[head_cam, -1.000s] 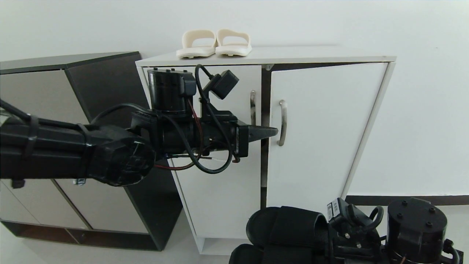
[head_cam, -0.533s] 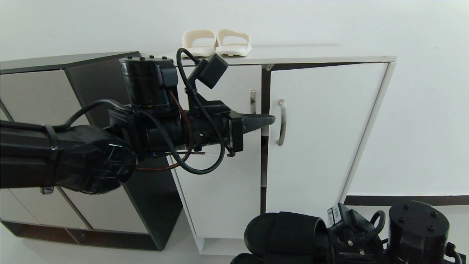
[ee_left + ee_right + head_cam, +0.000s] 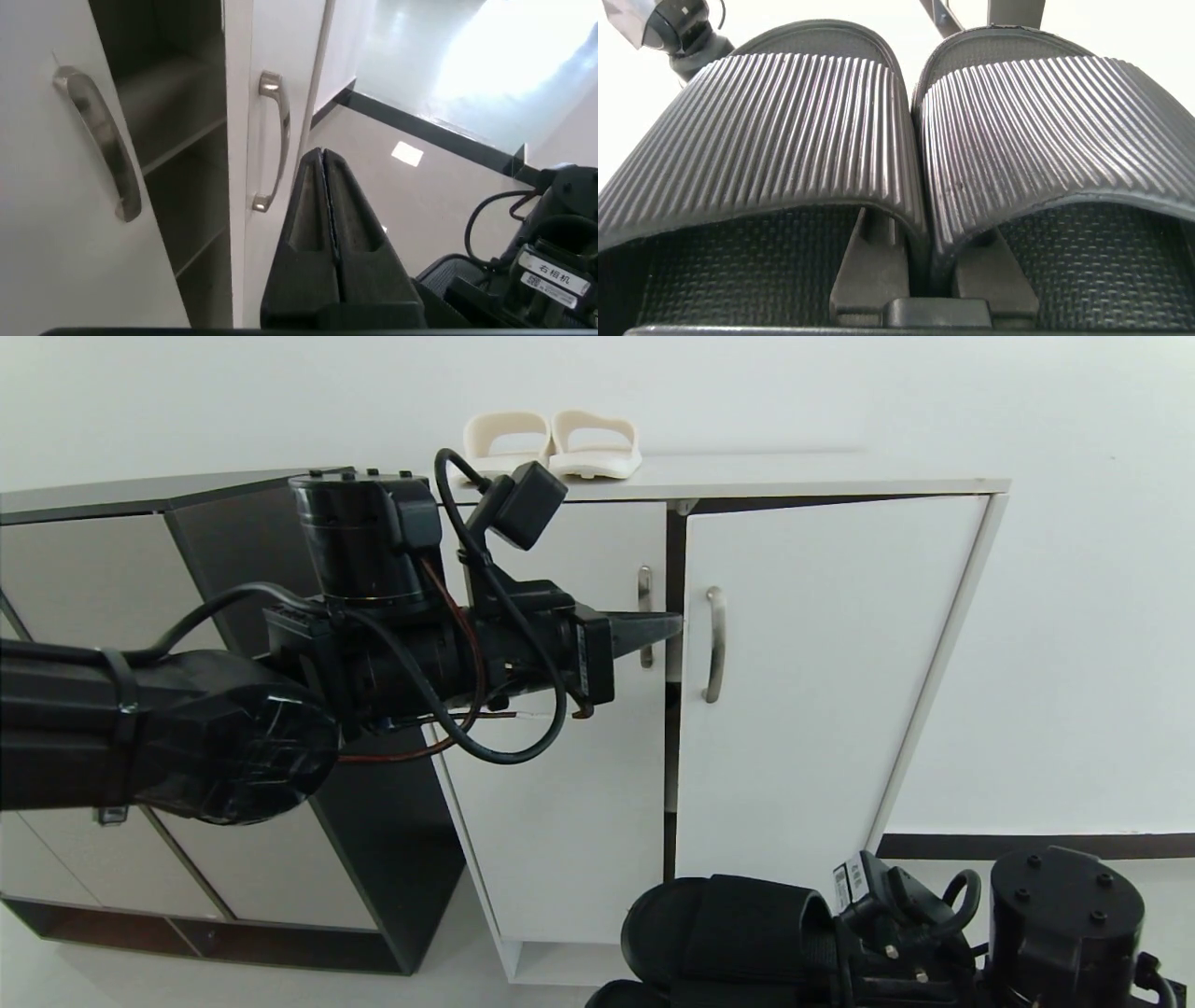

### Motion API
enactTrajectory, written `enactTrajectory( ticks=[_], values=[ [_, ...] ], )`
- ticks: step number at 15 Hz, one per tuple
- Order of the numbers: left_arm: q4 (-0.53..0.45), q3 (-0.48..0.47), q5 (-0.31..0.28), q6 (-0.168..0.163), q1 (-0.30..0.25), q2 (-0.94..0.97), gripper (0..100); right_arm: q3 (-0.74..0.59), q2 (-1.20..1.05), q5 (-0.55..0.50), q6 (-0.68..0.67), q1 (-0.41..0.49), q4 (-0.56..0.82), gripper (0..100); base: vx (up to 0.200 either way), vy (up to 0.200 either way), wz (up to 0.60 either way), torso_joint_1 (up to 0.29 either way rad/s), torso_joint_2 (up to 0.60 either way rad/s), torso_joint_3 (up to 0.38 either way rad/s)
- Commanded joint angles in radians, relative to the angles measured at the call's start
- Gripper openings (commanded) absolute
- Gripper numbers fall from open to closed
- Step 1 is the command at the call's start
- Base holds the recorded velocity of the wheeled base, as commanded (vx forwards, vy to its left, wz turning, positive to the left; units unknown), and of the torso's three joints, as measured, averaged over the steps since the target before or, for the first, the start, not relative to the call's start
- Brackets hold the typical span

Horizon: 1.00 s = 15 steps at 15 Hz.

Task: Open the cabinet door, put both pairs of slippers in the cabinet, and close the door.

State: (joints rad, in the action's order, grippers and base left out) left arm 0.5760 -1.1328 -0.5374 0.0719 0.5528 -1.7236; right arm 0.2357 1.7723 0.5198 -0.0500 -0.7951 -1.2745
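A white cabinet [image 3: 560, 803] has two doors; its right door [image 3: 822, 672] stands slightly ajar, and shelves show in the gap [image 3: 177, 177]. My left gripper [image 3: 667, 627] is shut and empty, its tip in front of the gap between the left handle [image 3: 644, 616] and the right handle [image 3: 714, 644]. A cream pair of slippers [image 3: 551, 446] rests on the cabinet top. Low in front of the right door, the black pair of slippers [image 3: 728, 929] is held side by side. My right gripper [image 3: 926, 257] is shut on their two inner walls.
A dark cabinet with grey doors [image 3: 187, 597] stands against the white cabinet's left side. White wall lies behind, with a dark baseboard [image 3: 1036, 845] at the lower right. Pale floor [image 3: 420, 140] stretches to the right of the cabinet.
My left arm has risen and drawn back to the left; its tip went from just beside the right handle to the gap near the left handle. The right arm has barely moved.
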Motion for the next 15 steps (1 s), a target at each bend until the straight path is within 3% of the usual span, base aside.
enactTrajectory(
  ticks=[1, 2, 4, 5, 6, 12, 15],
  values=[
    [-0.001, -0.002, 0.001, 0.002, -0.013, 0.002, 0, 0.004, -0.004, 0.0, -0.008, 0.002, -0.002, 0, 0.0, 0.0, 0.0, 0.0, 0.0, 0.0],
    [-0.004, -0.009, 0.01, 0.002, -0.024, -0.001, 0, 0.004, -0.004, 0.0, -0.011, 0.002, -0.002, 0, 0.0, 0.0, 0.0, 0.0, 0.0, 0.0],
    [-0.005, -0.051, 0.048, 0.054, -0.031, -0.034, 0, 0.0, -0.001, 0.0, -0.011, 0.002, 0.001, 0, 0.0, 0.0, 0.0, 0.0, 0.0, 0.0],
    [-0.002, -0.096, 0.065, 0.121, -0.034, -0.067, 0, -0.001, 0.002, 0.0, -0.011, 0.001, 0.001, 0, 0.0, 0.0, 0.0, 0.0, 0.0, 0.0],
    [-0.002, -0.119, 0.065, 0.14, -0.036, -0.088, 0, -0.001, 0.004, 0.0, -0.011, 0.001, 0.003, 0, 0.0, 0.0, 0.0, 0.0, 0.0, 0.0],
    [-0.007, -0.277, 0.071, 0.141, -0.004, -0.228, 0, -0.001, 0.006, 0.011, -0.011, -0.003, 0.004, 0, 0.0, 0.0, 0.0, 0.0, 0.0, 0.0],
    [-0.005, -0.291, 0.071, 0.141, -0.002, -0.255, 0, 0.0, 0.021, 0.011, -0.011, -0.003, 0.004, 0, 0.0, 0.0, 0.0, 0.0, 0.0, 0.0]
  ],
)
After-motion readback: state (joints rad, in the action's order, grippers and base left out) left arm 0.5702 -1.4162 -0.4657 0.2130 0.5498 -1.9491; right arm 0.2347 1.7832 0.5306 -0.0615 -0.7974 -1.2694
